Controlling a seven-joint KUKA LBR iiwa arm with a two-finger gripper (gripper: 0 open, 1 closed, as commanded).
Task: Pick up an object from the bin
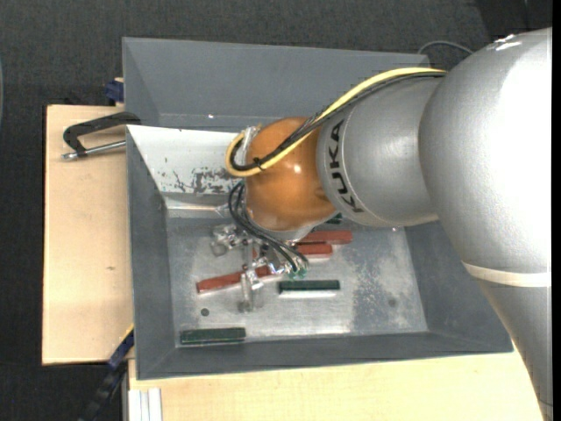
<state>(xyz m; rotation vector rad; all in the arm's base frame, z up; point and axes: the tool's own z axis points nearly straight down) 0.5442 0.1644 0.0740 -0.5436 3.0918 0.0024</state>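
Observation:
My gripper (237,263) is low in the middle of the bin, under the arm's orange cover, and looks open. One metal fingertip (249,289) stands at the right end of a flat red bar (219,282) lying on the bin floor. The other fingertip (225,239) is up and to the left, off the bar. I see nothing gripped between them. A dark green bar with a pale edge (308,287) lies just right of the gripper. Two more red bars (321,249) show at the cover's lower right edge, partly hidden.
Another dark green bar (213,334) lies along the bin's front wall at the left. The arm and its orange cover with yellow and black cables hide the back middle of the bin. Bare floor shows at the right and front right.

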